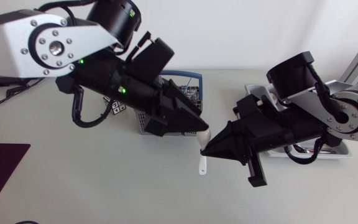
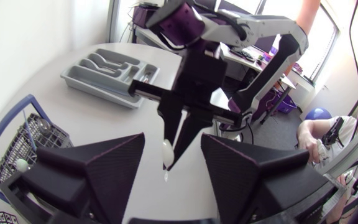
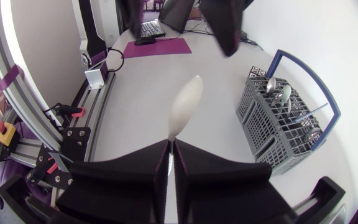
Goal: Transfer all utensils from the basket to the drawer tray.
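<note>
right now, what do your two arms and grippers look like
left arm: silver-grey bolted link, black joints, green lights, looping black cable. right arm: same silver-grey and black. matte black left gripper and right gripper each have two broad wedge-shaped fingers

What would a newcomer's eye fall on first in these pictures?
The two black grippers meet almost tip to tip above the middle of the table: the right gripper is shut on a white spoon, and the left gripper is open beside it. The grey basket, with utensils in it, stands under the left arm.
</note>
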`<action>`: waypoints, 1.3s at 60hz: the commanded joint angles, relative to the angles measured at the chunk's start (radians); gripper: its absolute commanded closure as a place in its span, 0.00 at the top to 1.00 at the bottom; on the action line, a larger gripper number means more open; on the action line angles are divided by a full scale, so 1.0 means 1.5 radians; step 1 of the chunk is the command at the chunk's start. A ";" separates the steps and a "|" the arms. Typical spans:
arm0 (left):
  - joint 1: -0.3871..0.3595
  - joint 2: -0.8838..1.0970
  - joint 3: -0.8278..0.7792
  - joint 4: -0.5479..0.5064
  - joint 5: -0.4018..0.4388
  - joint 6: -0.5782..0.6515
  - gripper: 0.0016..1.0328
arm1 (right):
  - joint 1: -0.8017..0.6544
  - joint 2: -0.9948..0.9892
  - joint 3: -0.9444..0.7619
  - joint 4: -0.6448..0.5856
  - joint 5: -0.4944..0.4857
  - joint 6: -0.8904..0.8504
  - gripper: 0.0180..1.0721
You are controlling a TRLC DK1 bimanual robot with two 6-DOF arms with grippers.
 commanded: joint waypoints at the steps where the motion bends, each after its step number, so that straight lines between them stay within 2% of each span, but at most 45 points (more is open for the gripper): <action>1: 0.028 0.016 0.038 0.022 -0.012 -0.047 0.89 | -0.012 0.013 -0.021 -0.003 0.007 0.002 0.05; 9: 0.073 0.041 0.065 0.046 -0.058 -0.109 0.89 | -0.072 0.011 -0.030 -0.005 0.032 -0.027 0.05; 14: 0.104 0.065 0.075 0.048 -0.103 -0.131 0.89 | -0.111 0.011 -0.041 -0.003 0.091 -0.065 0.05; 23: 0.115 0.101 0.074 0.046 -0.240 -0.149 0.88 | -0.208 0.015 -0.055 0.008 0.177 -0.142 0.05; 30: 0.123 0.127 0.082 0.034 -0.290 -0.168 0.87 | -0.290 0.017 -0.056 0.030 0.226 -0.202 0.05; 42: 0.144 0.141 0.090 0.023 -0.304 -0.196 0.86 | -0.429 0.030 -0.064 0.089 0.285 -0.321 0.05; 54: 0.164 0.157 0.097 0.009 -0.305 -0.212 0.85 | -0.543 0.103 -0.068 0.158 0.305 -0.410 0.05; 68: 0.175 0.170 0.096 0.002 -0.309 -0.220 0.85 | -0.619 0.208 -0.088 0.313 0.350 -0.486 0.05; 78: 0.180 0.175 0.099 -0.002 -0.311 -0.228 0.84 | -0.633 0.261 -0.109 0.418 0.384 -0.524 0.06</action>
